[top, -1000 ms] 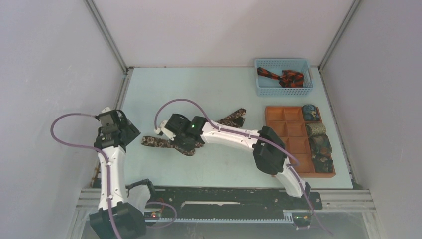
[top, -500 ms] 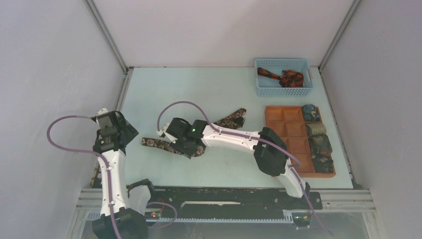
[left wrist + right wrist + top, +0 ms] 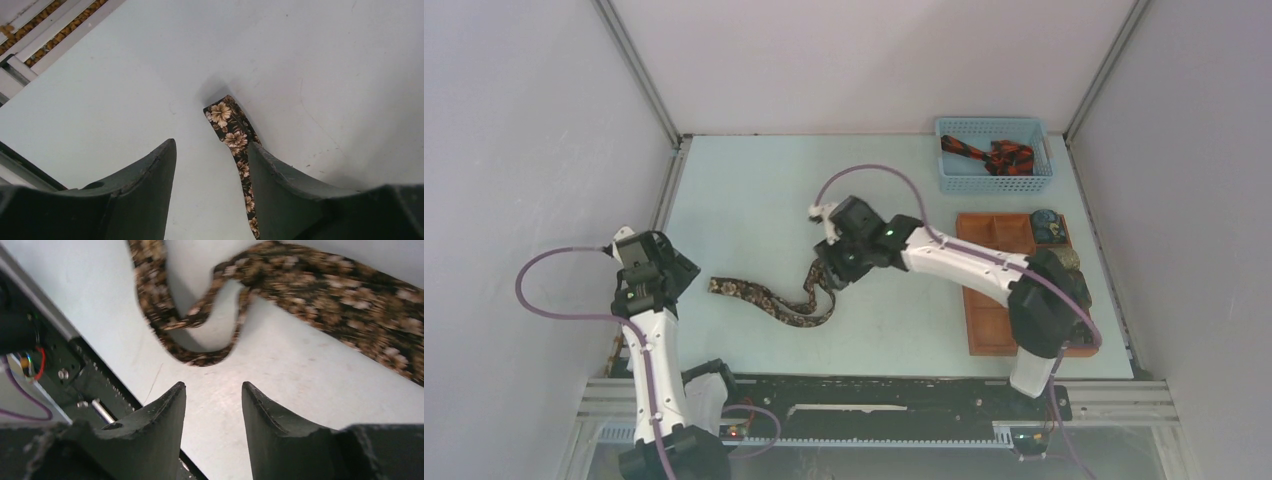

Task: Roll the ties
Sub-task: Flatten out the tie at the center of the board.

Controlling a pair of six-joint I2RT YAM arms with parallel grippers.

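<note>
brown floral tie (image 3: 759, 298) curled just ahead of right pincer (image 3: 213, 385), fingers apart, left pincer (image 3: 211, 145) spread over its end

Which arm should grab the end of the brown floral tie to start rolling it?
Left. The left gripper is open, with the end of the brown floral tie lying just ahead. The right gripper, also open, faces only its looped middle.

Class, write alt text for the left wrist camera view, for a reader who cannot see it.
The narrow end of a dark brown floral tie lies on a pale table, just ahead of the left gripper. The gripper's two dark jaws stand open and hold nothing. The tie runs back beside one jaw and out of view.
</note>
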